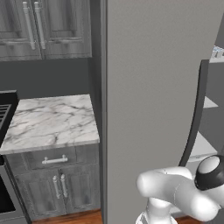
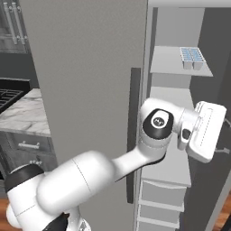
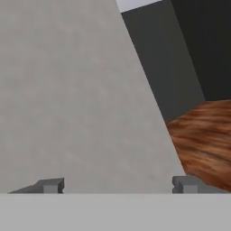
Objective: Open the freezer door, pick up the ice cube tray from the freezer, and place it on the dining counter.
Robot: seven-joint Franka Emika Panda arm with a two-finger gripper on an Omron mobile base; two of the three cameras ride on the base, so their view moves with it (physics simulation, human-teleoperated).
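Freezer door (image 2: pixel 85 90) stood swung open, its dark handle (image 2: pixel 134 135) at the free edge. Ice cube tray (image 2: pixel 192 57) sat on an upper freezer shelf (image 2: pixel 169 63), apart from the arm. Gripper (image 3: pixel 117 184) had its jaws spread wide and held nothing, facing a grey panel (image 3: pixel 67 99) with wood floor (image 3: pixel 205 140) beside it.

Our arm (image 2: pixel 113 169) rises from the base, elbow bent, forearm reaching up and right, white hand (image 2: pixel 205 131) turned sideways at the wrist. In the hand view our claw (image 3: pixel 117 184) has both fingertips (image 3: pixel 50 185) wide apart, nothing between them.
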